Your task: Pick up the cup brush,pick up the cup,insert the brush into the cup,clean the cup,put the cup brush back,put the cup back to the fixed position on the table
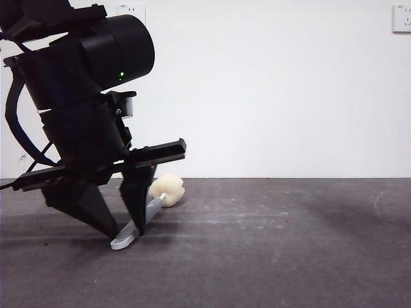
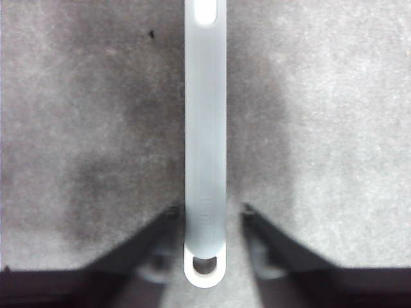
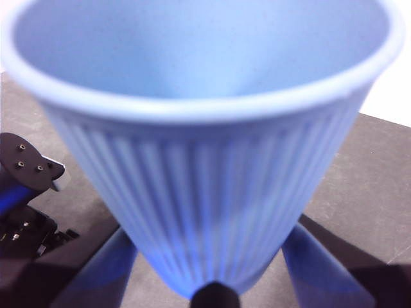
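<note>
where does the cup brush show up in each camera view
Front view: the cup brush lies on the table, lower left, the left gripper straddling its handle.
Left wrist view: handle runs up the centre between the open jaws.
Right wrist view: not in it; the cup fills it.
Shared landmark: the dark grey table.

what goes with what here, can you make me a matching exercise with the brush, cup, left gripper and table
Things:
1. brush
2. cup
3. left gripper
4. table

States:
a. blue and ribbed, filling the right wrist view between the right gripper's jaws
b. dark grey, matte, faintly streaked
c. lying on the table, cream sponge head at the far end
d. lowered at the table, one jaw on each side of the grey handle

Pairs: 1-c, 2-a, 3-d, 4-b
</note>
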Available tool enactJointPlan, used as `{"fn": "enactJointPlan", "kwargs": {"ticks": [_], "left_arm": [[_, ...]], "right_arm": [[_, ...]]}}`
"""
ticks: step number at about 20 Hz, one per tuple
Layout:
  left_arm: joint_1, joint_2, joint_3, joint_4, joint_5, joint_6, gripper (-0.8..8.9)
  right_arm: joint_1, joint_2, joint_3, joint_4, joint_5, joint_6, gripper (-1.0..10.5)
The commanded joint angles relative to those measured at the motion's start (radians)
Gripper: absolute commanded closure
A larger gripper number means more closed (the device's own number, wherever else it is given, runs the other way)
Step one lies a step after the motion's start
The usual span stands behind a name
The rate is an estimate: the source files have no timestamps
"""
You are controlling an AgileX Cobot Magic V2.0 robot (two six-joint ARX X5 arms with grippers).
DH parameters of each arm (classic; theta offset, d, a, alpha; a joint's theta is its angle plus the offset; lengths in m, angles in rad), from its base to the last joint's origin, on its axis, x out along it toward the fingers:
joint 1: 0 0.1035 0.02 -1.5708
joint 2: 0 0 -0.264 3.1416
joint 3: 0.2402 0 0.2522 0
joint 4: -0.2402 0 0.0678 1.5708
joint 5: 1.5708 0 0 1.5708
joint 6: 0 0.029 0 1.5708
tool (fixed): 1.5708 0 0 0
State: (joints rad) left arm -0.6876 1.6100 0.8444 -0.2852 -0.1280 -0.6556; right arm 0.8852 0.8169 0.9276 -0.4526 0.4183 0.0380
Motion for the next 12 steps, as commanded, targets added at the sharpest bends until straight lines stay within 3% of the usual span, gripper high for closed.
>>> {"fn": "enactJointPlan", "kwargs": {"ticks": [1,8,12], "left_arm": [[0.000,0.005,-0.006,0.000,0.008,-0.003,4.91],[0.001,-0.056,-0.006,-0.001,0.051,0.011,4.90],[0.003,-0.232,-0.006,-0.037,0.022,0.107,4.90]], "right_arm": [[0.000,0.000,0.005,0.010,-0.002,0.011,9.6],[0.000,0.002,0.005,0.009,-0.002,0.006,9.6],[-0.003,0.038,-0.023,0.002,-0.002,0.003,9.6]]}}
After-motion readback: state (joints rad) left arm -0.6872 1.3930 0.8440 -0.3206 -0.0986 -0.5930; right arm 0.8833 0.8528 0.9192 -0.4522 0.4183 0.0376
